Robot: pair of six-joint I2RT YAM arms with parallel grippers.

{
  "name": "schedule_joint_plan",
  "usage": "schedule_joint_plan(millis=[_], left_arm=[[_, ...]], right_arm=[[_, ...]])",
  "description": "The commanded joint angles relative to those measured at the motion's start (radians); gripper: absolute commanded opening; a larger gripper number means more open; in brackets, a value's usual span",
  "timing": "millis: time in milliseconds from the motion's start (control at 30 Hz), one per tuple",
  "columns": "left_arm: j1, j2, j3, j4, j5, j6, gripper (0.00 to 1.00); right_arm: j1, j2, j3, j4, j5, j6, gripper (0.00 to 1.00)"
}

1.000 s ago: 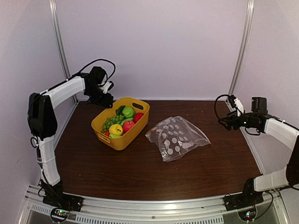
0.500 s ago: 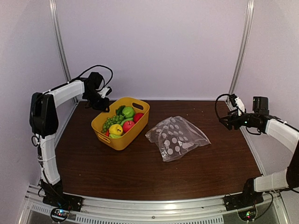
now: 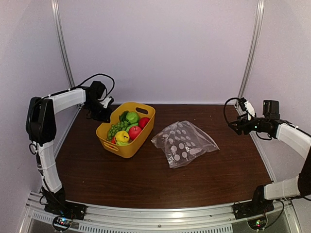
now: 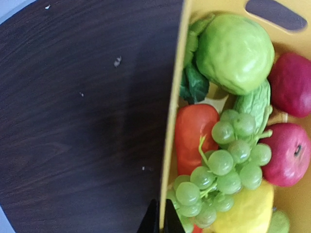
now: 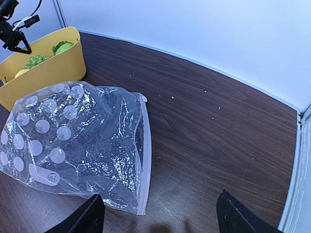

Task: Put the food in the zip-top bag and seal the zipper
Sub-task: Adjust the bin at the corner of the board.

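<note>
The food [image 3: 127,127] lies in a yellow tub [image 3: 127,148] at the table's left: green grapes [image 4: 221,162], a green pear [image 4: 235,53], two red apples [image 4: 291,155], a lemon [image 4: 248,213], a carrot [image 4: 194,136] and a cucumber [image 4: 255,104]. My left gripper [image 4: 161,225] is shut on the tub's thin left rim [image 4: 175,97], one fingertip on each side. The zip-top bag [image 3: 183,143] lies flat in the middle, clear with white dots. Its pale zipper [image 5: 146,155] runs along the edge nearest my right gripper [image 5: 160,221], which hangs open above bare table, right of the bag.
The yellow tub [image 5: 48,73] stands just left of the bag [image 5: 73,141], almost touching it. White walls close the table at the back and on both sides. Bare dark wood lies in front of the tub and bag.
My left gripper has come down from above the tub's back left corner onto its left rim and shut on it. The right arm has hardly moved.
</note>
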Motion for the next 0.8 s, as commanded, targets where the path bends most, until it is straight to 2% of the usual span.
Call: schedule_joint_plan(millis=[0,133,333,367,400,500,633,767], left_arm=[[-0.029,-0.208,-0.19,0.012,0.045,-0.126,0.0],[-0.073,-0.368,-0.383,0.103,0.081,-0.238,0.0],[-0.109,-0.482,-0.507,0.167,0.073,-0.273,0.0],[-0.109,-0.48,-0.507,0.167,0.066,-0.273,0.08],[-0.109,-0.473,-0.498,0.148,0.056,-0.276,0.24],[-0.109,-0.458,-0.447,0.103,0.033,-0.287,0.42],[-0.109,-0.511,-0.399,0.089,-0.034,-0.292,0.55],[-0.112,-0.569,-0.37,0.115,-0.023,-0.281,0.58]], right_arm=[[0.009,0.038,0.062,-0.06,0.019,-0.005,0.79],[0.012,0.12,0.108,-0.106,0.033,-0.014,0.75],[0.067,0.312,0.206,-0.218,0.004,-0.011,0.72],[0.085,0.347,0.231,-0.251,0.006,-0.019,0.7],[0.104,0.383,0.256,-0.281,0.004,-0.025,0.69],[0.159,0.474,0.322,-0.337,-0.001,-0.017,0.67],[0.183,0.578,0.424,-0.404,0.017,-0.024,0.66],[0.182,0.68,0.524,-0.468,0.032,-0.051,0.64]])
